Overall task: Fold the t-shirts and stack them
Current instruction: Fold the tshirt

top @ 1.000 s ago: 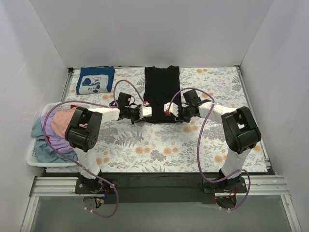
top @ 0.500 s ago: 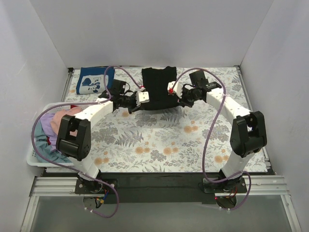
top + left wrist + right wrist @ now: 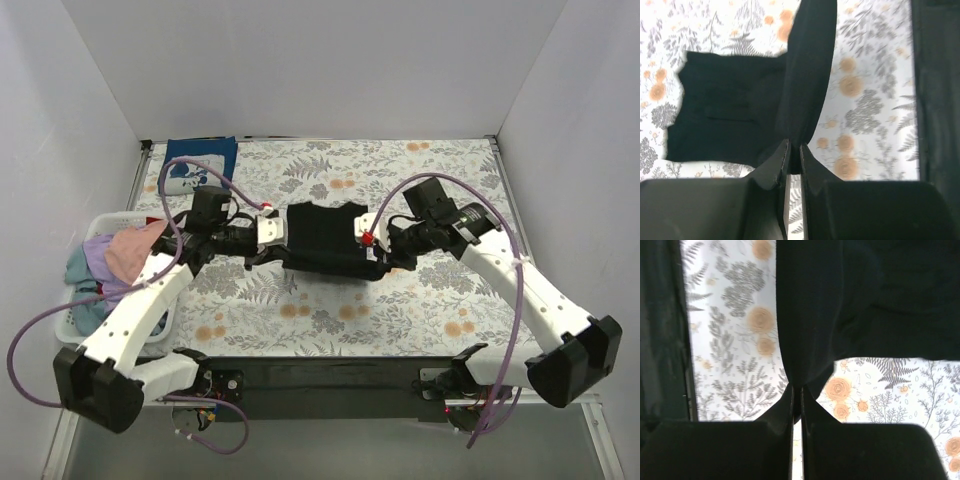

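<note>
Both pincers are clamped shut on the black tee (image 3: 322, 238). The left pincer (image 3: 794, 156) and the right pincer (image 3: 796, 396) each pinch an edge, and the tee hangs between them around the middle of the overhead frame. I'd keep the two level and moving together with the cloth taut, then lay the fold down square before letting go. The counter (image 3: 330, 310) is covered in a flowery print, with the navy tee (image 3: 190, 172) lying at the upper left, a white basket (image 3: 70, 335) of other tees (image 3: 110, 265) at the left edge, and plain white walls (image 3: 320, 70) all round.
</note>
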Motion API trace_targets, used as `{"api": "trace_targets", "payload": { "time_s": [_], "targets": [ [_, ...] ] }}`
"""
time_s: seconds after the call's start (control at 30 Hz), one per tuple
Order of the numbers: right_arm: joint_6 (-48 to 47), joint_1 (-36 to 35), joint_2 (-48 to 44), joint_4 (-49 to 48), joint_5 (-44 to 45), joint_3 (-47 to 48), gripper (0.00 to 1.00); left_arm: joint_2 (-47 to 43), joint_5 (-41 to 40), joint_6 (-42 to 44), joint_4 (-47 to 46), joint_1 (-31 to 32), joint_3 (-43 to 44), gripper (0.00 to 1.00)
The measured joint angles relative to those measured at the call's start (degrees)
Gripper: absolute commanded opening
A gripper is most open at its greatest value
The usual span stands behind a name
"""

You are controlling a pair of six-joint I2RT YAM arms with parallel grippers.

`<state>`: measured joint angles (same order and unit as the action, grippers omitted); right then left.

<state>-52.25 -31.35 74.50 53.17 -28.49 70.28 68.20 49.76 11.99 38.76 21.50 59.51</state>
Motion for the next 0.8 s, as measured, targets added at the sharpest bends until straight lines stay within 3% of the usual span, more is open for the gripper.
{"api": "trace_targets", "payload": {
  "time_s": [0.1,0.23,0.53,0.8],
  "targets": [
    [0.31,-1.25,-3.82,3.04,-1.6,1.18,0.01,-5.97,1.33,-2.01,3.21,0.02,-0.02,0.0],
    [0.33,-1.25,-0.31,5.07,-2.19,4.9,0.01,-7.28,0.81,-4.0,4.7,0.04,0.02,0.0],
    [-1.79,0.76,12.76,7.02,-2.45,9.73,0.01,4.13,-1.2,-5.38,1.27,-2.73,0.61,0.0],
    [-5.62,4.92,24.52,8.07,-3.26,20.98,0.01,17.84,-0.35,-4.2,-1.55,-6.27,8.22,0.0]
  ]
}}
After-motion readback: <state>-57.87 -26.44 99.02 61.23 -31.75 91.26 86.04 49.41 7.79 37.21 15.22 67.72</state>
